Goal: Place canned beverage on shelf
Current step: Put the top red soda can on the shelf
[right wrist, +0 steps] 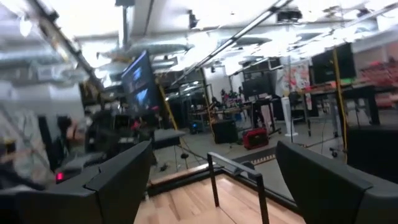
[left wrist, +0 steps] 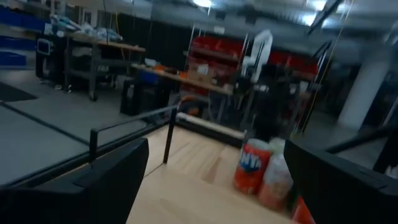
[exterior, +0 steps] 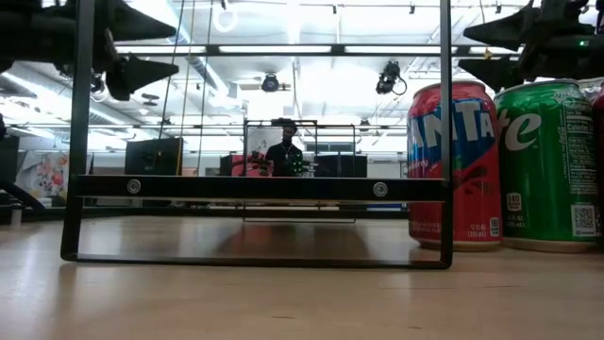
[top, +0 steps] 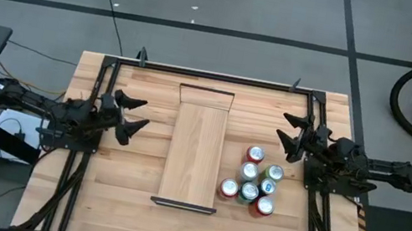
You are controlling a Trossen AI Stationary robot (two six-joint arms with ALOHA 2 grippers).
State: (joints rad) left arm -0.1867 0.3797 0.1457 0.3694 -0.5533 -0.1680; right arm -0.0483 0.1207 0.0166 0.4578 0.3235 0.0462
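Cans, seven small aluminium drink cans point(top: 253, 182) in red, green and silver, stand clustered on the slatted wooden worktop point(top: 114, 201) right of centre in the high view, just beside the long light-wood shelf with black end frames point(top: 194, 152). I see nothing on the shelf, so I judge the task unstarted. My left tool point(top: 132, 116) hovers left of the shelf, fingers apart and empty; my right tool point(top: 292, 136) hovers above the cluster, likewise apart.
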